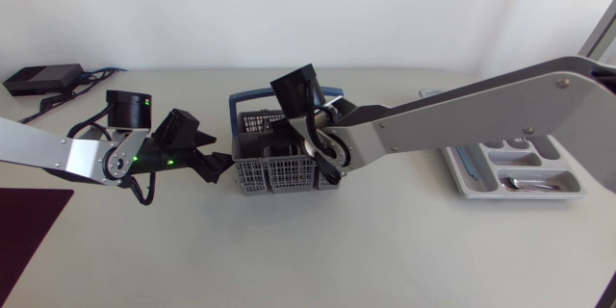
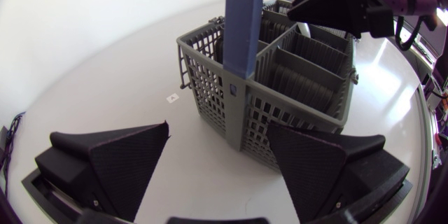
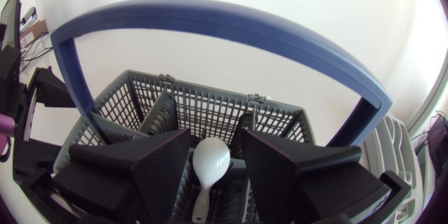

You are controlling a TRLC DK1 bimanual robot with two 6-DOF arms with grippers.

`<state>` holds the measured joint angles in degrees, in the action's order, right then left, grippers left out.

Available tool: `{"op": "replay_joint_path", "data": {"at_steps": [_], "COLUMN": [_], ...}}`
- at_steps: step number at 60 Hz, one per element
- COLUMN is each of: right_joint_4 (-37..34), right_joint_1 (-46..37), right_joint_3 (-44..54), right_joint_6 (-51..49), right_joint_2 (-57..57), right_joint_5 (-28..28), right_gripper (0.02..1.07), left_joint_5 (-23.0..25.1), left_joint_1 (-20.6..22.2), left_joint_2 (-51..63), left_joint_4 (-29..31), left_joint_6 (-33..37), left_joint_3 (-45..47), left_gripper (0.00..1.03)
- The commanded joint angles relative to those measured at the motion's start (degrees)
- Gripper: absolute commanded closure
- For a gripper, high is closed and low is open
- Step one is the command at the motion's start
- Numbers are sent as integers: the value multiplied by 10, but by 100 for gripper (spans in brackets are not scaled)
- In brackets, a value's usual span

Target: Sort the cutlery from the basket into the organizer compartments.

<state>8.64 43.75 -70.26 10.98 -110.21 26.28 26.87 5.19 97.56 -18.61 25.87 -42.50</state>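
Note:
The grey cutlery basket [image 1: 252, 175] with a blue handle [image 1: 234, 108] stands mid-table. My right gripper [image 1: 289, 147] reaches down into it from above. In the right wrist view a white spoon [image 3: 210, 162] lies in a basket compartment between the half-spread fingers of the right gripper [image 3: 215, 134], with a dark gap showing on one side. My left gripper [image 1: 219, 165] is open at the basket's left end; in its own view the left gripper [image 2: 218, 127] frames the basket's near corner [image 2: 234, 112] without touching it. The white organizer [image 1: 481, 188] sits far right.
Metal utensils lie in the organizer's front compartment. A black box with cables [image 1: 38, 79] sits at the back left, and a dark mat [image 1: 27, 241] covers the front left corner. My right arm [image 1: 462, 115] spans the table between basket and organizer.

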Motion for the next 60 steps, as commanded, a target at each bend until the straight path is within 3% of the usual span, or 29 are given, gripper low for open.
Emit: {"op": "replay_joint_path", "data": {"at_steps": [1,12,24,60], "right_joint_4": [10,26,16,-43], "right_joint_1": [-8,-27,-37,-11], "right_joint_3": [16,14,7,50], "right_joint_6": [17,16,32,47], "right_joint_2": [9,-18,-38,31], "right_joint_5": [11,2,-50,-82], "right_gripper": [53,53,53,53], "left_joint_5": [1,1,1,-3], "left_joint_1": [7,6,9,18], "left_joint_2": [17,18,20,31], "left_joint_4": [-5,-10,-14,-23], "left_joint_6": [-10,-10,-13,-20], "left_joint_3": [-13,-10,-7,-11], "left_gripper": [6,6,6,6]}}
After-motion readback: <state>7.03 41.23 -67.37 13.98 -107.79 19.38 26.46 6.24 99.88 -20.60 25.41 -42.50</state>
